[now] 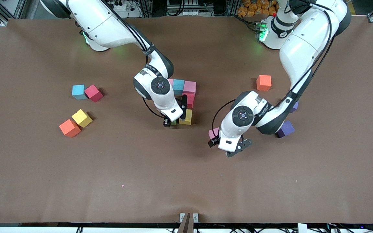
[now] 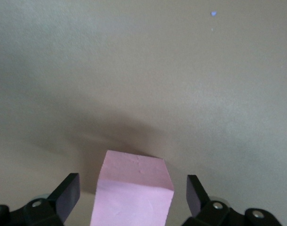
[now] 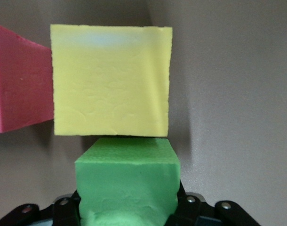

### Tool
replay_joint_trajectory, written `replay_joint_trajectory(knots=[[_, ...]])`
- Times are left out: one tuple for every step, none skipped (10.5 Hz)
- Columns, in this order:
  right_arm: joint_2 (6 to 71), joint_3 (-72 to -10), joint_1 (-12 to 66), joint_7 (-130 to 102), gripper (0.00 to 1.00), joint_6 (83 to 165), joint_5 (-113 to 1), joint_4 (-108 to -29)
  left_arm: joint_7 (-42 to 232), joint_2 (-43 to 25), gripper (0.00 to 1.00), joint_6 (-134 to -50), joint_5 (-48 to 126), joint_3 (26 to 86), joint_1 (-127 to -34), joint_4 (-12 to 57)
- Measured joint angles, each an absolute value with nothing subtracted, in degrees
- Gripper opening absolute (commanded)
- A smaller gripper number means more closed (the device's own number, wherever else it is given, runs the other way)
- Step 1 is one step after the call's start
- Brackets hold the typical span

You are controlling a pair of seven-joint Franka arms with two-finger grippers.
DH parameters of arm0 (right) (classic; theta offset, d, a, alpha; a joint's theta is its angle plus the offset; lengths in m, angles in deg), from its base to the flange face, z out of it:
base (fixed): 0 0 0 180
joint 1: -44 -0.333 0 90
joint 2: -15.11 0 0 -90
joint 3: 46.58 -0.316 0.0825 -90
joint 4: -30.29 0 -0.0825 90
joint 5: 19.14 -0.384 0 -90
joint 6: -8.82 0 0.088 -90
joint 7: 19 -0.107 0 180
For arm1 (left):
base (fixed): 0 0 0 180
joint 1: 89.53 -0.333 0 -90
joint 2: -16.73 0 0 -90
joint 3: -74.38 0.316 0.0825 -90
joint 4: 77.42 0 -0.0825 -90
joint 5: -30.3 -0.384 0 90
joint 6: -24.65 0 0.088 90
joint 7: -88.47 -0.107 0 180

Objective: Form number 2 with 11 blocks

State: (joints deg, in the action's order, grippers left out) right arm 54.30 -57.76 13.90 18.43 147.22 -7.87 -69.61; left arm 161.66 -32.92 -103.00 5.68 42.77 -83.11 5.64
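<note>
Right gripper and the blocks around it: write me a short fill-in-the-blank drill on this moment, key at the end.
1. Between the right gripper's fingers sits a ____ block.
2. That block touches a ____ block of the unfinished digit.
3. The left gripper is open around a ____ block.
4. Beside the loose crimson block lies a light ____ block.

Missing words: green; yellow; pink; blue
</note>
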Motion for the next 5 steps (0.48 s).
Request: replay_joint_trajectory(knots=[[54.33,-57.76,13.86,18.4,0.69,147.23,-8.03,-69.61,161.78,-32.97,1.0,-103.01,5.68,43.13,-82.58,5.64],[54.37,-57.76,13.76,18.37,0.64,147.23,-8.13,-69.61,161.78,-33.02,1.0,-103.01,5.68,43.73,-81.9,5.64],[54.39,-57.76,13.65,18.36,0.62,147.2,-8.21,-69.61,161.78,-33.12,1.0,-103.01,5.68,44.77,-80.78,5.66],[54.39,-57.76,13.51,18.33,0.62,147.18,-8.29,-69.6,161.78,-33.26,1.0,-103.02,5.68,45.93,-79.48,5.67],[54.39,-57.76,13.26,18.15,0.62,147.18,-8.4,-69.56,161.78,-33.45,1.0,-103.02,5.68,46.52,-78.49,5.67]])
